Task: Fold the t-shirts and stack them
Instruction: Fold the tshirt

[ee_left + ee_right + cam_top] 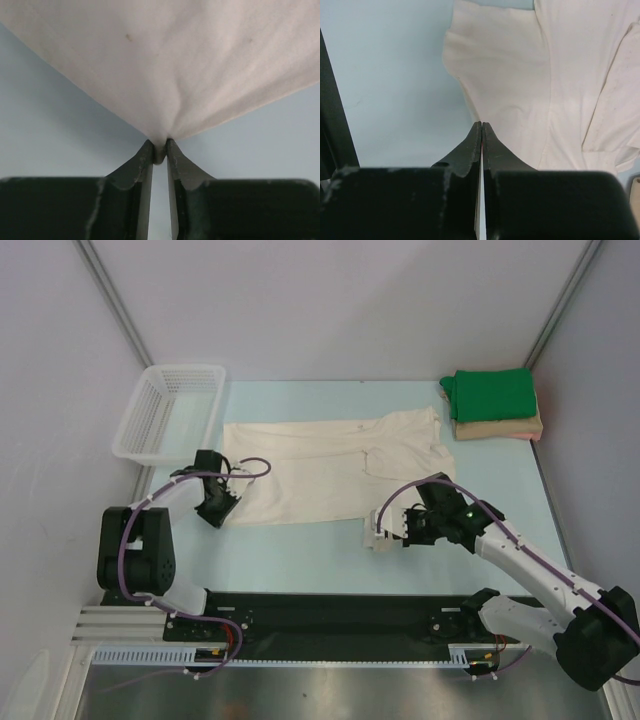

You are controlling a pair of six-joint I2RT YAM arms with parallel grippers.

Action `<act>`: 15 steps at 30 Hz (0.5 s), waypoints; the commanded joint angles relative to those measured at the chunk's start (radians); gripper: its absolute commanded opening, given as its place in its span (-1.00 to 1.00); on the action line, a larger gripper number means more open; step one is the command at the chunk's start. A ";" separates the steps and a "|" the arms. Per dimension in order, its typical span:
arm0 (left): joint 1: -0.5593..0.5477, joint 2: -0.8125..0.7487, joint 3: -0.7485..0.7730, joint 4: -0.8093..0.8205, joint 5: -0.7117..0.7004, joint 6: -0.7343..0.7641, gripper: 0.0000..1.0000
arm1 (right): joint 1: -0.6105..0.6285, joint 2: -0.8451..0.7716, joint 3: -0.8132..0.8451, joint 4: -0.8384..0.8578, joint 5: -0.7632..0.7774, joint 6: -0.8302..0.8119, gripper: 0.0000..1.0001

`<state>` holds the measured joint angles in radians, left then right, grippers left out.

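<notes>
table [300, 555] is pale blue, walls close on 3 sides, w/ a bare strip along the near edge in front of the cloth. cream t-shirt [320, 465] lies across the middle, partly folded w/ its far side turned in over the body, so this looks like the last tee w/ its fold already under way. green t-shirt [492, 393] sits folded on top of the peach-tan t-shirt [500, 427] in the far right corner, well apart from the cream one. white lattice basket [130, 435] is far left, just beside the tee's far-left corner. left gripper [159, 152] is clamped on the near-left corner, cloth bunched btwn the tips. right gripper [481, 127] is clenched at the near-right hem, cloth edge pinched btwn its tips. next prob both lift the near edge and carry it to the far edge. keep the left arm off the basket.
</notes>
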<state>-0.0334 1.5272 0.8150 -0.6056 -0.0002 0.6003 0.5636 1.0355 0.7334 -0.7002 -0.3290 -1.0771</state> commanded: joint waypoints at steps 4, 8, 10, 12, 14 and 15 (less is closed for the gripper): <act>0.015 0.085 -0.004 -0.028 0.055 -0.020 -0.76 | -0.013 0.015 0.018 0.031 0.002 0.016 -1.00; 0.017 0.070 0.003 -0.031 0.046 -0.043 -0.99 | -0.034 0.002 0.026 0.031 0.008 0.032 -1.00; 0.017 0.041 0.022 -0.033 0.016 -0.050 -0.99 | -0.054 -0.018 0.040 0.041 0.013 0.051 -1.00; 0.017 0.018 0.058 -0.046 -0.024 -0.056 -0.99 | -0.082 -0.028 0.076 0.042 0.018 0.087 -1.00; 0.017 0.010 0.088 -0.065 -0.032 -0.059 -0.99 | -0.099 -0.029 0.107 0.036 0.021 0.106 -1.00; 0.017 0.007 0.122 -0.078 -0.029 -0.060 -0.99 | -0.117 -0.031 0.122 0.038 0.025 0.123 -1.00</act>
<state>-0.0303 1.5551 0.8604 -0.6575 0.0036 0.5571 0.4793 1.0332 0.7681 -0.6983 -0.3183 -1.0176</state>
